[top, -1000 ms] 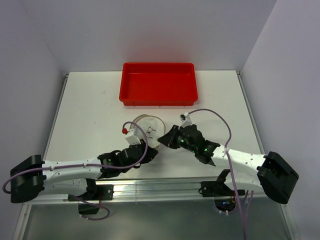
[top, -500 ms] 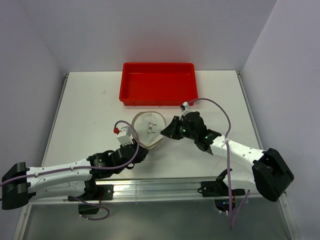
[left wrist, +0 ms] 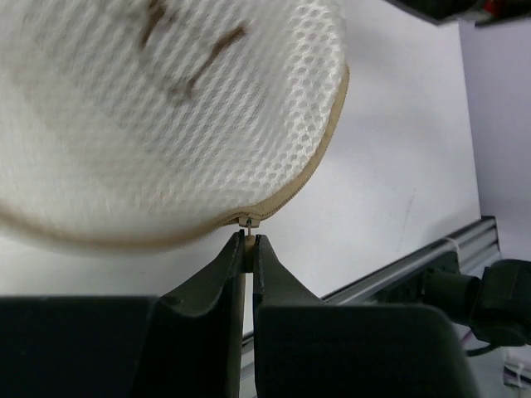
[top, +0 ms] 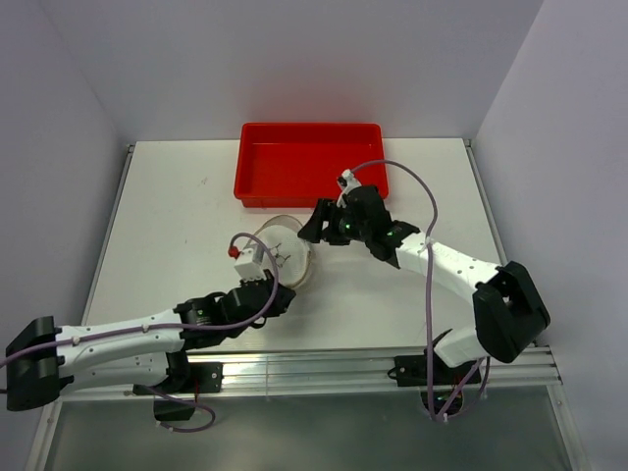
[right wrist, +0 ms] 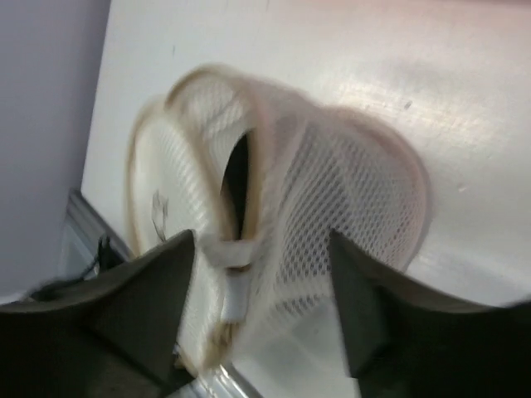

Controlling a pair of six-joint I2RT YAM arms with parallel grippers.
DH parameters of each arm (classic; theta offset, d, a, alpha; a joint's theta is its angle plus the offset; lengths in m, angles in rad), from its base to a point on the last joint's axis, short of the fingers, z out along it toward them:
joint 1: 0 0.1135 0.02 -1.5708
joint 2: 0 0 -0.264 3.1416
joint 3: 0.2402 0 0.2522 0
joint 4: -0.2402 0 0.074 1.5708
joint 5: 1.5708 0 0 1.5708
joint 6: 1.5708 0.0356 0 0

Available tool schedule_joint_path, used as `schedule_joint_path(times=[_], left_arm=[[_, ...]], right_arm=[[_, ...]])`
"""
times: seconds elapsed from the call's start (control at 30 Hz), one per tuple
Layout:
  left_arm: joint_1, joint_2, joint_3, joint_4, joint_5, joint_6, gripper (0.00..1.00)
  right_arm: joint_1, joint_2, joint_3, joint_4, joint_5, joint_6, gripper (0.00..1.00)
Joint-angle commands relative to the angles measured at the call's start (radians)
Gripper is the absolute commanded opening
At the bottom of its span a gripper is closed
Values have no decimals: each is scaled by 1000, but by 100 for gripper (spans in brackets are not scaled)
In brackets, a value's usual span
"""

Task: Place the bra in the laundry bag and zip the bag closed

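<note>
The laundry bag (top: 285,253), a small round white mesh bag with a tan zip rim, lies mid-table. In the left wrist view the bag (left wrist: 166,116) fills the top, and my left gripper (left wrist: 249,239) is shut on the small zip pull at its rim. In the top view that left gripper (top: 282,287) sits at the bag's near edge. My right gripper (top: 310,229) hovers at the bag's far right side, open. Its wrist view shows the bag (right wrist: 332,191) beyond the spread fingers (right wrist: 158,315), with a dark gap under the lid. The bra is hidden.
A red rectangular tray (top: 310,162) stands at the back of the table, just beyond the right gripper. The metal rail (top: 314,368) with both arm bases runs along the near edge. Grey walls close in both sides.
My right gripper has opened, let go of the bag and moved up and toward the tray. The left gripper stays shut on the zip pull, and the bag has shifted slightly.
</note>
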Motion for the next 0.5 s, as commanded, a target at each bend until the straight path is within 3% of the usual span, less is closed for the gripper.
schedule_joint_path(times=[0.0,0.07,0.23,0.47], left_arm=[[13,88,56,216,90,58,0],[19,149,88,272,83,67,0],[22,232,144,309,58,115,0],[22,285,138,336,93,118,0]], right_arm=[[-28,-66,25,12,83,-24,80],[-26,-132,-74,53,102,0,88],[-15,-380,-266,70,160,65,89],[31,-468,-357,86,111,138,64]])
